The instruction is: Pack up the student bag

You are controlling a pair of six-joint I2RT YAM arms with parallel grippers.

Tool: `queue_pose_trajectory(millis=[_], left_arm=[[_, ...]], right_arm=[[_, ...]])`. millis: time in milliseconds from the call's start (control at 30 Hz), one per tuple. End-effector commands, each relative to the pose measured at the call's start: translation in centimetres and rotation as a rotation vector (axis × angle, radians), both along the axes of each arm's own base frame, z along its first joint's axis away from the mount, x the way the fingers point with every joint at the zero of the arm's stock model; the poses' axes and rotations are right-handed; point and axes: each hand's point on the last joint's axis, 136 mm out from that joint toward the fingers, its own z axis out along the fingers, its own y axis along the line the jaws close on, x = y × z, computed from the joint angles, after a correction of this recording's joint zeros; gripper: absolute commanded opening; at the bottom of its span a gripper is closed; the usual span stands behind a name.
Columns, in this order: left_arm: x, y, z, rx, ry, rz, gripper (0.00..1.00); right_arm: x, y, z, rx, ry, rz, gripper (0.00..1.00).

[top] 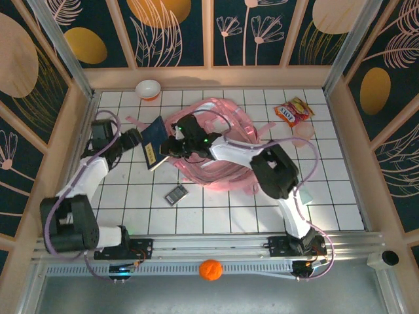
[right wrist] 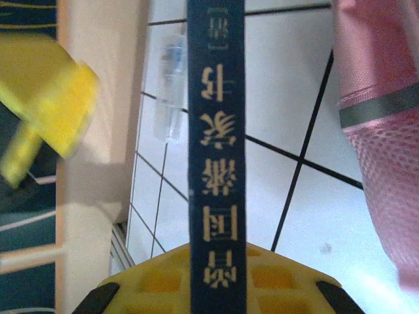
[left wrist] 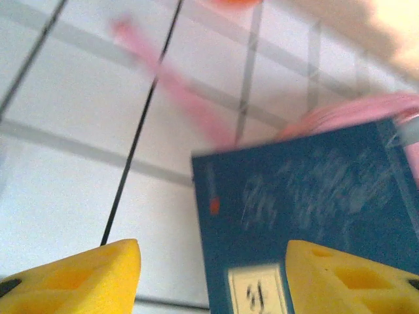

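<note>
The student bag [top: 229, 171] is a soft pink backpack lying in the middle of the tiled table, also at the right edge of the right wrist view [right wrist: 383, 131]. A dark blue book [top: 154, 140] stands tilted at its left side. My right gripper [top: 171, 145] is shut on the book, whose spine with gold characters [right wrist: 216, 131] runs up out of the yellow jaws [right wrist: 216, 261]. My left gripper [top: 134, 137] is at the book's left, open [left wrist: 213, 261], and the book's cover [left wrist: 308, 196] lies close to its right finger [left wrist: 340, 275].
A white bowl [top: 148, 88] sits at the back, with a red snack packet [top: 293, 111] at the back right. A small dark calculator [top: 176, 193] lies in front of the bag. An orange ball [top: 210, 269] rests by the rail. Pink straps [left wrist: 177, 91] trail across the tiles.
</note>
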Motion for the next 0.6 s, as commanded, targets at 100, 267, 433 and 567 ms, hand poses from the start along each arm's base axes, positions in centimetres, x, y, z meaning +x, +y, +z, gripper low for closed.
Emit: queue_pose_trajectory(millis=[100,267,433,567], left_arm=[[-3.3,-7.4,13.6,0.116,-0.477,-0.563,0.62],[-7.9,-12.2,18.7,0.277,-0.715,-0.906,0.70],[-10.8,-15.6,17.8,0.457,-0.717,-1.144,0.74],[-11.9,-17.6,15.6,0.553,-0.650,-1.256,0.76]], right_arm=[[-2.9,-5.7,9.2,-0.004,-0.430,0.133,0.00],[-7.0,-11.7,10.2,-0.187,-0.785,0.376,0.00],[-8.1,-17.2,9.7,-0.435,-1.013,0.604,0.00],[-7.4,-19.9,9.7,-0.574,-1.102,0.715,0.00]])
